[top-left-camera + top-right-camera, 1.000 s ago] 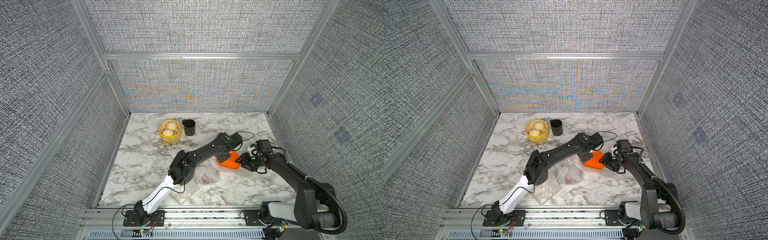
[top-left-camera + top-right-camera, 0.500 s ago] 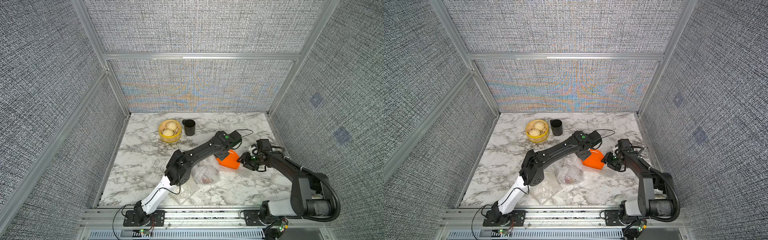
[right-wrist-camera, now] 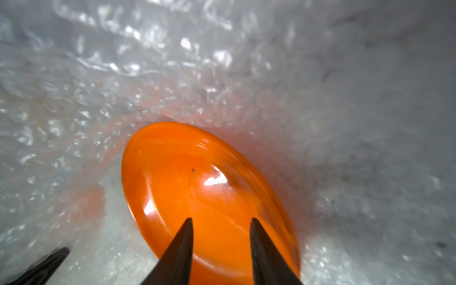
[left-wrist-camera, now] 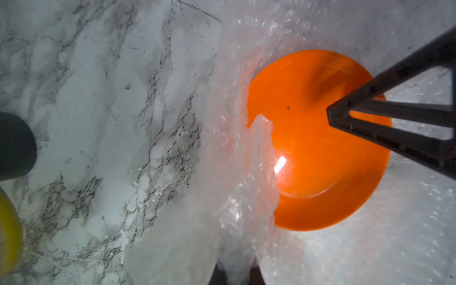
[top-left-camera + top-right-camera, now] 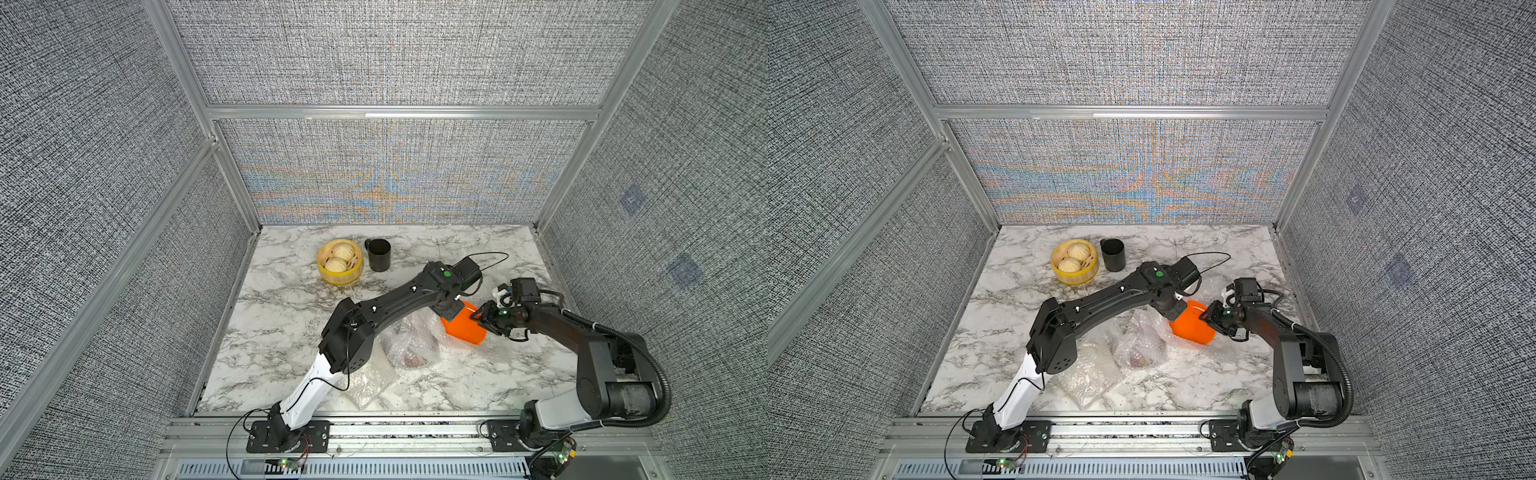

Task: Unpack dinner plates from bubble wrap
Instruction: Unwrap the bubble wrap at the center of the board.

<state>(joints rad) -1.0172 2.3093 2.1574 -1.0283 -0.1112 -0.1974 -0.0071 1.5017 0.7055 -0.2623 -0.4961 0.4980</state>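
1. The left arm (image 5: 395,303) rises from its base, bends sharply at the elbow and stretches far forward and to the right, with its wrist turned down.
2. The left gripper (image 5: 449,312) points downward, its jaws pinched tight on a fold of bubble wrap (image 4: 249,192).
3. The right arm (image 5: 582,332) is folded low, its forearm reaching inward.
4. The right gripper (image 3: 220,219) has its 2 fingers parted, with its tips near the left gripper.

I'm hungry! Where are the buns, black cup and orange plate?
buns (image 5: 343,250): in a top view, far bun.
black cup (image 5: 379,262): in a top view, side wall.
orange plate (image 4: 317,153): left wrist view, middle.
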